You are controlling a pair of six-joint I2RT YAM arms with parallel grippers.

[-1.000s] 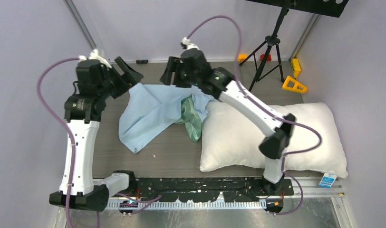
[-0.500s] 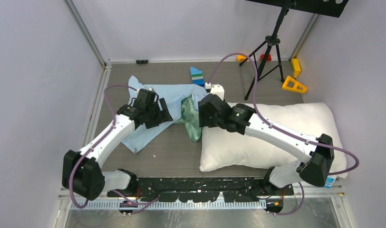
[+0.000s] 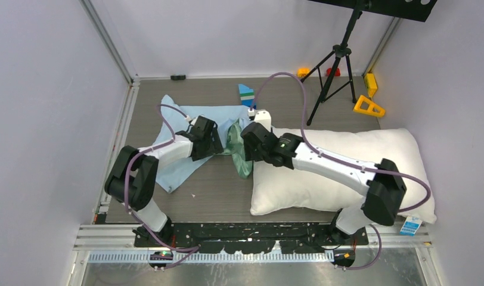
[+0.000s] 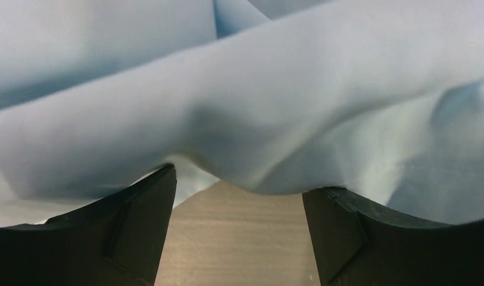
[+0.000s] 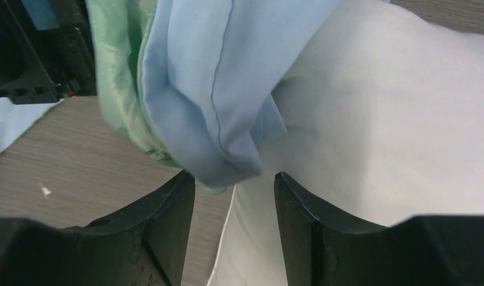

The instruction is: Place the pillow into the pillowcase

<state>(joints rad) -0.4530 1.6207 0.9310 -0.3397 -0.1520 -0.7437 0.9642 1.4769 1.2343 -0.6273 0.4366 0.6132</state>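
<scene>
On the table (image 3: 216, 190) from above, the pillowcase (image 3: 189, 134) is lying left of centre, its mint-green side touching the pillow (image 3: 400, 161). At the left wrist, the left gripper (image 4: 239, 185) is gaping wide under a blue fold. At the right wrist, the right gripper (image 5: 233, 177) is gaping too, and a fold is hanging into its gap, just beside the pillow.

Pale lilac walls (image 3: 43, 89) surround a grey wood-grain tabletop (image 3: 216, 193).
</scene>
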